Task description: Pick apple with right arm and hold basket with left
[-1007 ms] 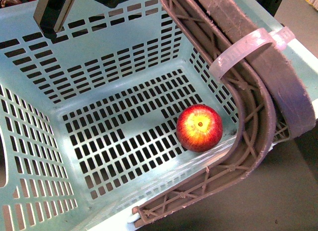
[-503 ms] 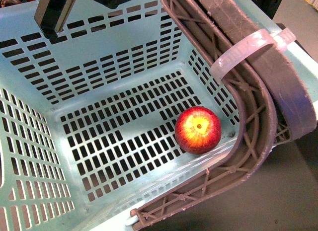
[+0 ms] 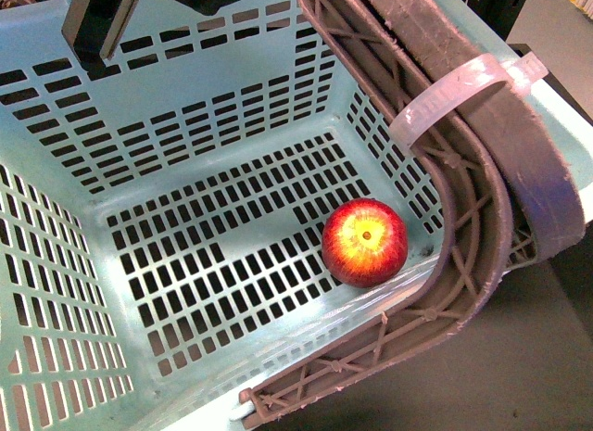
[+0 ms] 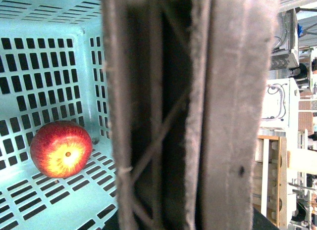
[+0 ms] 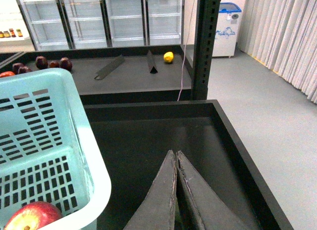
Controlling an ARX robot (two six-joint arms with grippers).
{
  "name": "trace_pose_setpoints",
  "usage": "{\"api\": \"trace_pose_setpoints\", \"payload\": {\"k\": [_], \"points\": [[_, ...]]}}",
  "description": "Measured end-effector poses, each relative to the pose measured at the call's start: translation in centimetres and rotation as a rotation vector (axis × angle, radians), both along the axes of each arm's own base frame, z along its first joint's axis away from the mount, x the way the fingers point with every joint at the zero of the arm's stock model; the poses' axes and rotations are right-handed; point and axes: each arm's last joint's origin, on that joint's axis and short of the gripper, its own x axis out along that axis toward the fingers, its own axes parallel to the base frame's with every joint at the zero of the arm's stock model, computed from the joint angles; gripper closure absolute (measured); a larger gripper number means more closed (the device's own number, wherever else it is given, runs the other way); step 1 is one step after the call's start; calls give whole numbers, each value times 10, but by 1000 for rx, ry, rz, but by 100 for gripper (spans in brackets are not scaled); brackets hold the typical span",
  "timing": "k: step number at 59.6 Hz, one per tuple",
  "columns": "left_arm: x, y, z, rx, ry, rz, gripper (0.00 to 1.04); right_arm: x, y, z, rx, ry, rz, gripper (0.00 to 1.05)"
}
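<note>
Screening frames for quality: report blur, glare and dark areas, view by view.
Front view: evenly lit, sharp on the apple. Left wrist view: the basket handle fills the middle of the frame, too near and soft; the bright background looks washed out. Right wrist view: clear, but the right gripper is dark, with little detail.

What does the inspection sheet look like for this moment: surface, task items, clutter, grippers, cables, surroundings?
Surface: dark walled shelf tray beside the basket.
Basket: mint green, slotted; grey-brown handle with a white zip tie.
Apple: on the basket floor, in the corner by the handle, stem patch up, untouched.
Clutter: dark red fruits, yellow fruit and two dividers on the far shelf.
Grippers: right gripper shut, empty, outside the basket; left gripper not seen, its camera tight against the handle.
Cables: thin cord by the black post.
Surroundings: glass-door fridges, curtain.
</note>
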Motion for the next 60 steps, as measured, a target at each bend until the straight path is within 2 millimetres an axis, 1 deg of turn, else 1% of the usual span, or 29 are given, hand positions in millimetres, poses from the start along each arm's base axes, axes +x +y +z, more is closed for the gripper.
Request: {"api": "trace_pose_setpoints", "payload": {"k": [32, 37, 40, 50, 51, 52, 53, 55, 60], "points": [[0, 0, 0, -1, 1, 0, 90, -9, 0, -1, 0, 0, 0, 103], [0, 0, 0, -1, 1, 0, 90, -15, 0, -5, 0, 33, 3, 103], [0, 0, 0, -1, 0, 0, 90, -19, 0, -5, 0, 23, -1, 103], [0, 0, 0, 0, 0, -1, 90, -20, 0, -4, 0, 7, 0, 103], [0, 0, 0, 0, 0, -1, 90, -20, 0, -4, -1, 7, 0, 102], [0, 0, 0, -1, 1, 0, 90, -20, 0, -4, -1, 7, 0, 98], [0, 0, 0, -2, 1, 0, 90, -20, 0, -4, -1, 8, 0, 97], [0, 0, 0, -4, 3, -2, 90, -20, 0, -4, 0, 7, 0, 92], [0, 0, 0, -2, 1, -1, 90, -20, 0, -4, -1, 6, 0, 74]]}}
